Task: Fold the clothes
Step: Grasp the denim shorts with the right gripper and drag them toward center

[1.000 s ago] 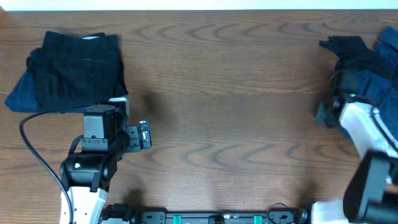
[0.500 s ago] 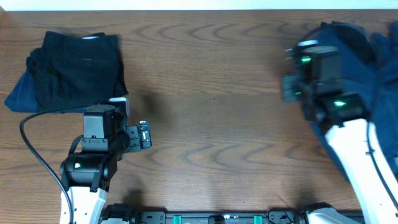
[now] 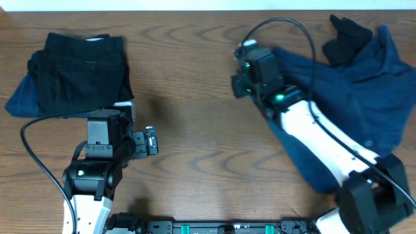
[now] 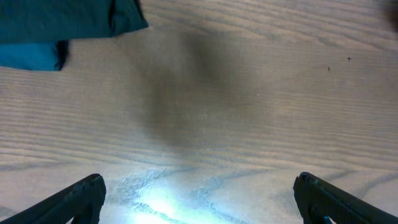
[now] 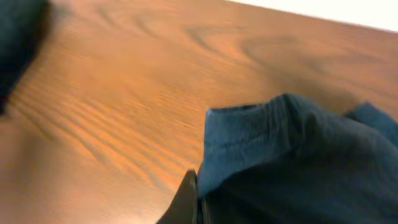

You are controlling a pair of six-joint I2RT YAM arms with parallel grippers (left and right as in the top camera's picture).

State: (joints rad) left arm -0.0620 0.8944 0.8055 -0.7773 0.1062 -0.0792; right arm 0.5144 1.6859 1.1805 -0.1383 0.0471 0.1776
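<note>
The clothes lie in two places. A folded dark stack (image 3: 78, 71) rests at the back left; its edge (image 4: 68, 18) shows at the top of the left wrist view. A navy-blue garment (image 3: 364, 97) is stretched across the right half of the table, and my right gripper (image 3: 237, 86) is shut on its hem near the table's middle. In the right wrist view the blue hem (image 5: 273, 143) bunches against my shut right gripper (image 5: 198, 202). My left gripper (image 3: 151, 140) hovers open over bare wood at the front left, its fingers (image 4: 74, 199) wide apart and nothing between them.
A black garment (image 3: 348, 36) lies bunched at the back right, beside the blue one. The wooden table (image 3: 195, 130) stretches between the two arms. The left arm's cable (image 3: 32, 149) loops at the front left.
My right arm has swept from the far right edge toward the table's middle, dragging the navy-blue garment out across the wood. The left arm has not moved.
</note>
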